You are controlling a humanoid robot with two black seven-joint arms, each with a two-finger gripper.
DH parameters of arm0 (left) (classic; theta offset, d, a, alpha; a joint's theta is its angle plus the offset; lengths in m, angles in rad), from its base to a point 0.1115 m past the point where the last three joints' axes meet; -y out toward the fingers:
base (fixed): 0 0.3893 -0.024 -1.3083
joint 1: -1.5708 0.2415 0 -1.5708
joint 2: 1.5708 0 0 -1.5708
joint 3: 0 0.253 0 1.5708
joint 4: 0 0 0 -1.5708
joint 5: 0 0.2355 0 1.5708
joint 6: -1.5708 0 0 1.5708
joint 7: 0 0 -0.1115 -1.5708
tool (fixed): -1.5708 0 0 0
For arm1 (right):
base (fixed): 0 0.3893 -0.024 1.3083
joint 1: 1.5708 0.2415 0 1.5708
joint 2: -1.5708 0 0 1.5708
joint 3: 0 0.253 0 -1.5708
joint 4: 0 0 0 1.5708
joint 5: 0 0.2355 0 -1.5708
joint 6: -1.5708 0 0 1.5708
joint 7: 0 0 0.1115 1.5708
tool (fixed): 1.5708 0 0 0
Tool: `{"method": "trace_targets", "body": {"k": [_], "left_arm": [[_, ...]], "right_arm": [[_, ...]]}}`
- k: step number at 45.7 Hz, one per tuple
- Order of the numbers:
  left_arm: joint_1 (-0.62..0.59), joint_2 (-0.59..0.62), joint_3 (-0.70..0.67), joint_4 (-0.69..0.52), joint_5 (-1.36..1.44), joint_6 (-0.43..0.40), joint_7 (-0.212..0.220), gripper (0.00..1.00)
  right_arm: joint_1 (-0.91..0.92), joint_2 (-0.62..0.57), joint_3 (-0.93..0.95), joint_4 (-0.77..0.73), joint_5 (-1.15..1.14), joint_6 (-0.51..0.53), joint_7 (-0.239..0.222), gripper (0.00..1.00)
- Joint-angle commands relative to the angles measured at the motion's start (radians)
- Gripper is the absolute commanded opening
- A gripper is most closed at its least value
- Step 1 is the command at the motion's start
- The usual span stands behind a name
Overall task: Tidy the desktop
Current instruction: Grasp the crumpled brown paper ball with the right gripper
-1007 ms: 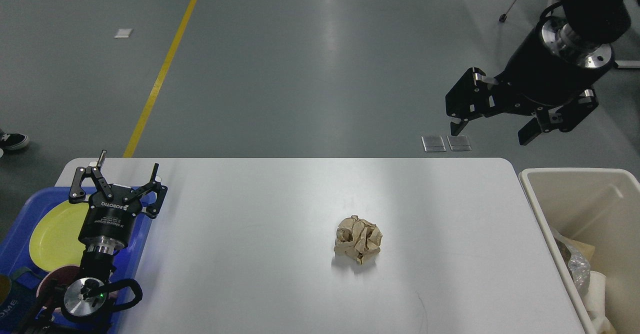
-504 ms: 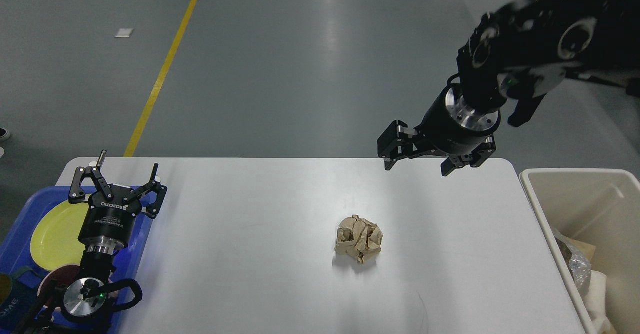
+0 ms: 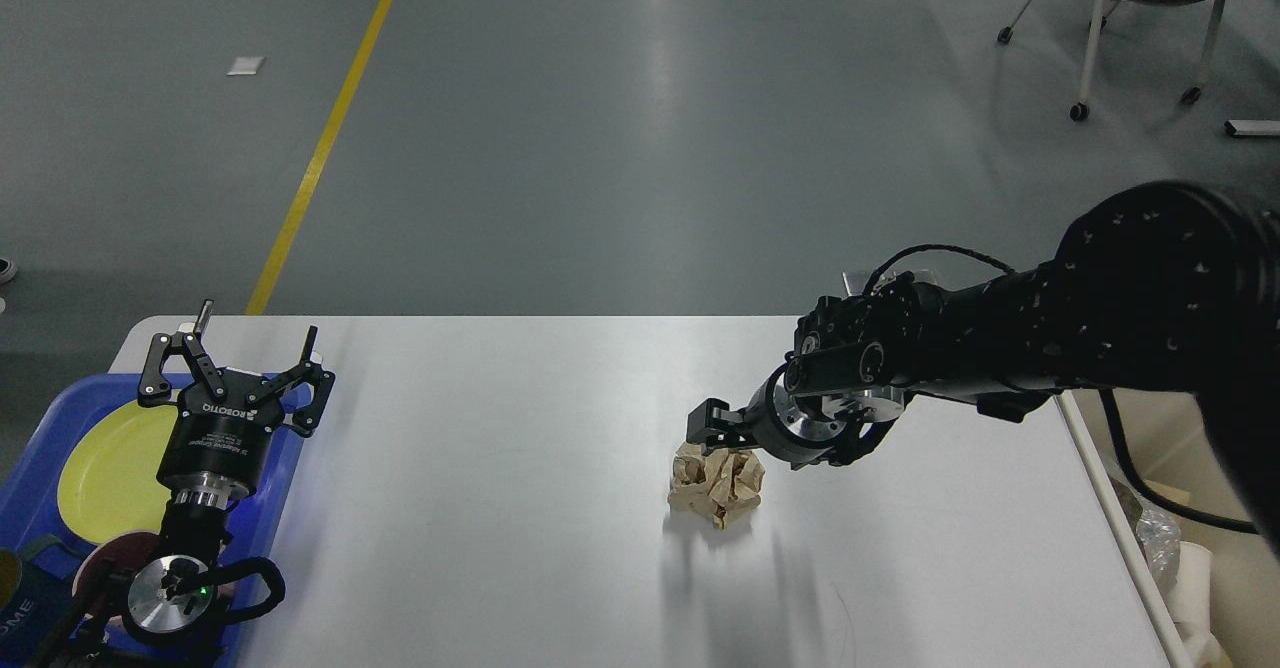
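**Kid:** So where is the paper ball?

**Robot:** It sits near the middle of the white counter, a bit to the right. It is a brown paper ball, all scrunched up. It is the only loose thing on the counter, so I think it is trash that has to go.

**Kid:** Is your right hand holding it?

**Robot:** Not yet. My right hand is low, right at the top edge of the ball. One finger shows at the left, the other is hidden. It looks dark and end-on, but it is open.

**Kid:** Why is it there?

**Robot:** I guess to pick the ball up. The cream bin by the right end of the counter has trash in it, so the ball may belong there.

**Kid:** And the other hand?

**Robot:** My left hand is spread wide and holds nothing. It hangs over the blue tray, where a yellow plate lies. That keeps it well apart from the ball.

**Kid:** Any words to read?

**Robot:** Yes, white letters on the left hand say ROBOTIQ, seen upside down.
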Motion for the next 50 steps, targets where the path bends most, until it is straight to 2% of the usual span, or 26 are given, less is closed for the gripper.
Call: {"method": "trace_targets", "body": {"k": [1, 17, 50], "left_arm": [[0.000, 0.000, 0.000, 0.000, 0.000, 0.000, 0.000, 0.97], [0.000, 0.000, 0.000, 0.000, 0.000, 0.000, 0.000, 0.96], [0.000, 0.000, 0.000, 0.000, 0.000, 0.000, 0.000, 0.96]], "right_arm": [[-0.068, 0.021, 0.012, -0.099, 0.005, -0.005, -0.003, 1.00], [-0.216, 0.087, 0.038, -0.272, 0.007, -0.015, -0.007, 1.00], [-0.305, 0.087, 0.035, -0.295, 0.001, -0.173, -0.007, 1.00]]}}
